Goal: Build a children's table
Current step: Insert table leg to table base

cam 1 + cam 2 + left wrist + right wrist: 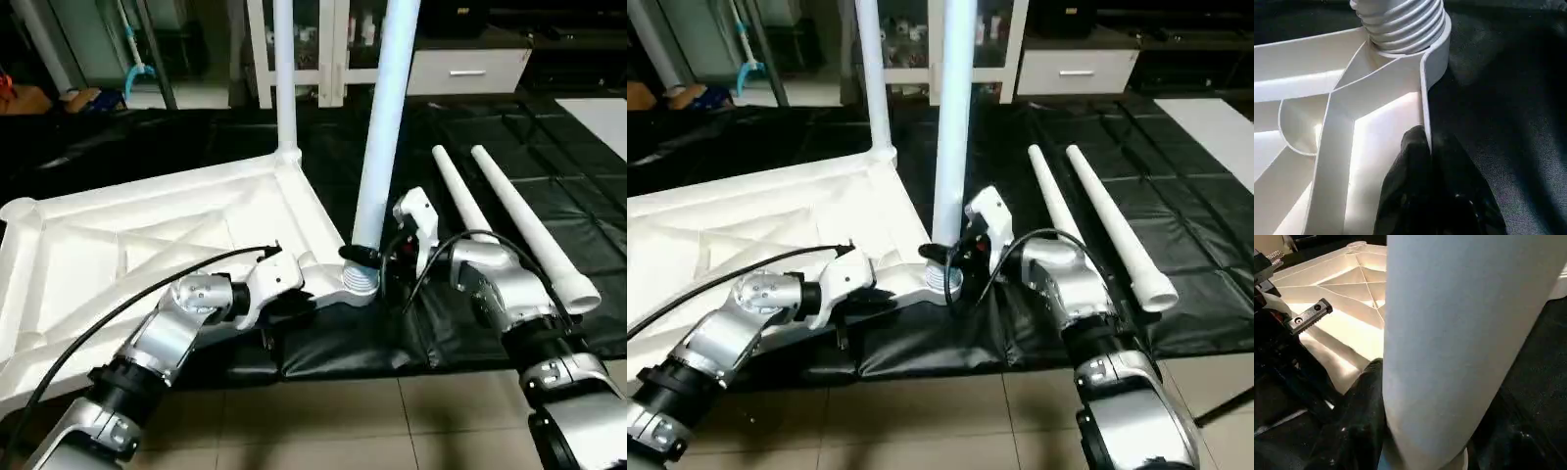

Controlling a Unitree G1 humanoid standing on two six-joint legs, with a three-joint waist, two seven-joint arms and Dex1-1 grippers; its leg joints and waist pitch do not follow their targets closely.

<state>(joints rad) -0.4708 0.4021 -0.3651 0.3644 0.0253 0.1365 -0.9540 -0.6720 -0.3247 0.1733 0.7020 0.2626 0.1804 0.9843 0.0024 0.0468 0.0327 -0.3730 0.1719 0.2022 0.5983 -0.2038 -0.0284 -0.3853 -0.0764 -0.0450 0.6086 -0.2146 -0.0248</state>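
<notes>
The children's table lies upside down on the black mat, its white ribbed tabletop [147,235] showing. One leg [284,69] stands fixed in the far corner. A second leg [387,127] stands upright in the threaded near-right corner socket [361,284]. My right gripper [367,257] is shut on this leg just above the socket, and its dark fingers [1361,401] wrap the leg's base. My left gripper [1427,142] is shut on the tabletop's rim [1422,98], a short way from that socket. Two loose legs [460,201] [534,225] lie side by side on the mat to the right.
A black mat [549,137] covers the raised work table, and its near edge hangs above grey tiles [372,421]. A white glass-door cabinet [333,49] and a drawer unit [465,69] stand behind. A black cable loops over each forearm.
</notes>
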